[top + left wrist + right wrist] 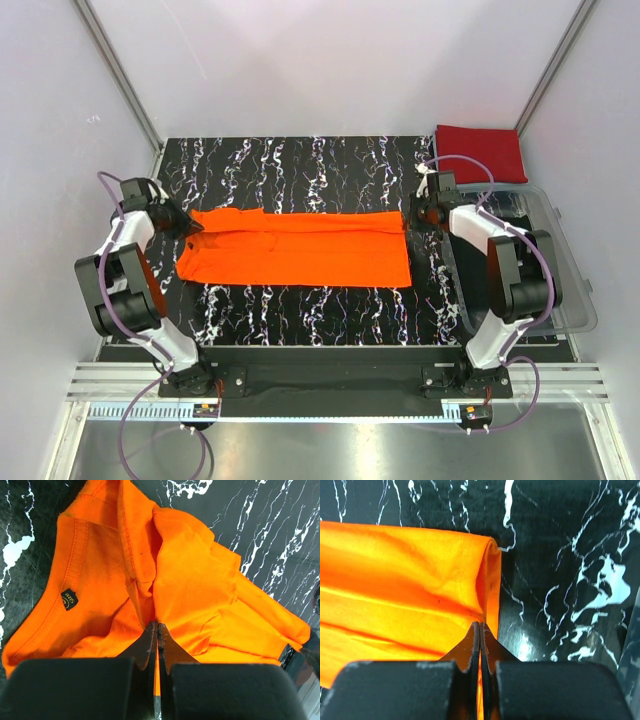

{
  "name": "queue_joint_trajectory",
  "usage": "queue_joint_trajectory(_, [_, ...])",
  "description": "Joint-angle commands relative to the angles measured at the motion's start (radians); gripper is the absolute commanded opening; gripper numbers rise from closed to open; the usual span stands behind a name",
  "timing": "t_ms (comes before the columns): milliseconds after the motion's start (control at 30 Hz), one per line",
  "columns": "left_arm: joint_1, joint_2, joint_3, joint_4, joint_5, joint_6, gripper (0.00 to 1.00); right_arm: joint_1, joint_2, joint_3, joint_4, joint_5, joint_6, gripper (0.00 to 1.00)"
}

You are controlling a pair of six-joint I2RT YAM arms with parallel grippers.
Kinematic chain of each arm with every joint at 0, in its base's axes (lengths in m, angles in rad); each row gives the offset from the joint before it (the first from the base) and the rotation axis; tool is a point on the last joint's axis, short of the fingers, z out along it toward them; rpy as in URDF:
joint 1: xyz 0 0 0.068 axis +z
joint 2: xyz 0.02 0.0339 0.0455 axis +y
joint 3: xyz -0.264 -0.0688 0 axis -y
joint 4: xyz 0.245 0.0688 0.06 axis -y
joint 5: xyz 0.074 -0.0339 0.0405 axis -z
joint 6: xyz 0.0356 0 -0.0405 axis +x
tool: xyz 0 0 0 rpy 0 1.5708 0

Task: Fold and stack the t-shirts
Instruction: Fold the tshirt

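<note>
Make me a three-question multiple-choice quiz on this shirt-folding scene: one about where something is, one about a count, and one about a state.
1. Where is the red t-shirt?
A. At the far right corner of the table
B. In the middle, near the arms
C. Hanging from the left arm

2. How many shirts are in view?
A. One
B. Two
C. Three

3. What are the left gripper and right gripper doing?
A. Both are shut on the orange t-shirt
B. Both are open above it
C. Only the left one holds it

Answers:
1 A: the top view shows it lying folded in that corner.
2 B: there is one orange shirt and one red.
3 A: each wrist view shows orange cloth pinched between closed jaws.
</note>
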Motion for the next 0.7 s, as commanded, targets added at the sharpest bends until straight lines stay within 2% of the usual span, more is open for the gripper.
queue_joint_trajectory(0, [0.006,-0.063,-0.006,0.013,-0.004,-0.021,0.0,0.012,-0.092,-0.017,0.011,0.015,0.013,0.0])
queue_joint_trajectory(167, [0.015,-0.09,-0.003,0.009,-0.009,-0.034,0.0,0.015,-0.126,-0.042,0.012,0.006,0.019,0.0])
queue_joint_trajectory(667, [0.032,-0.075,-0.026,-0.084,-0.142,0.026,0.0,0.026,-0.122,-0.148,0.034,-0.009,0.092,0.0])
